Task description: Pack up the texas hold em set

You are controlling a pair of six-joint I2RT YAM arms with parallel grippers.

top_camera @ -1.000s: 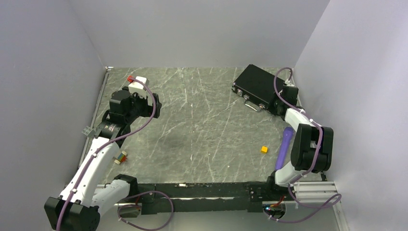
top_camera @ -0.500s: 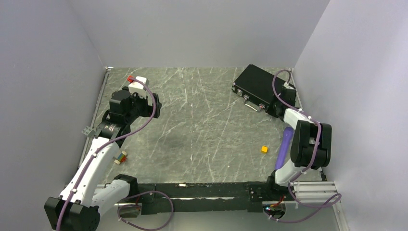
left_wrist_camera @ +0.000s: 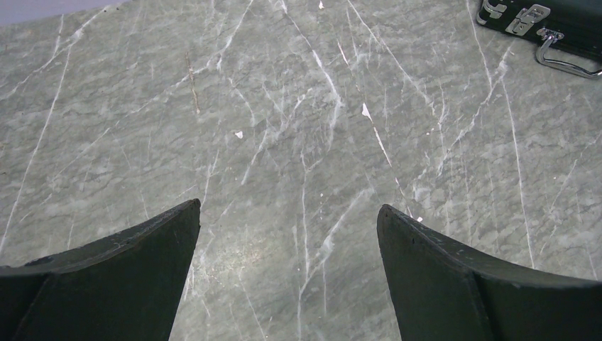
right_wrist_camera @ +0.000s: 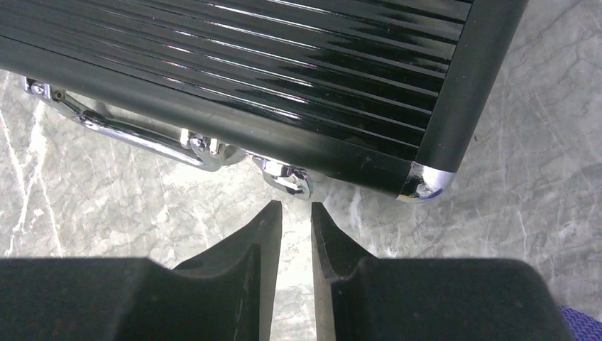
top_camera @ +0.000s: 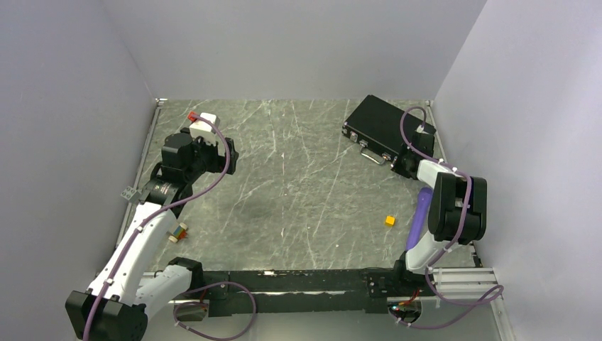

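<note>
Briefcase (top_camera: 380, 128), black with a ribbed lid and silver trim, lies closed and flat at about 1 o'clock on the grey marbled surface (top_camera: 298, 185), near the back right corner. Whatever it holds is hidden. Right end effector (right_wrist_camera: 296, 213) sits just before its front edge, fingers almost together with a thin gap and nothing between them. The tips are just short of a chrome latch (right_wrist_camera: 287, 177) beside the silver handle (right_wrist_camera: 135, 131). Left end effector (left_wrist_camera: 287, 213) hovers at 10 o'clock, fingers wide apart and empty. A yellow cube (top_camera: 390, 220) lies at 4 o'clock. A purple stick (top_camera: 420, 209) beside it is partly covered by the right arm. A small multicoloured item (top_camera: 177, 232) at 8 o'clock is too small to make out.
</note>
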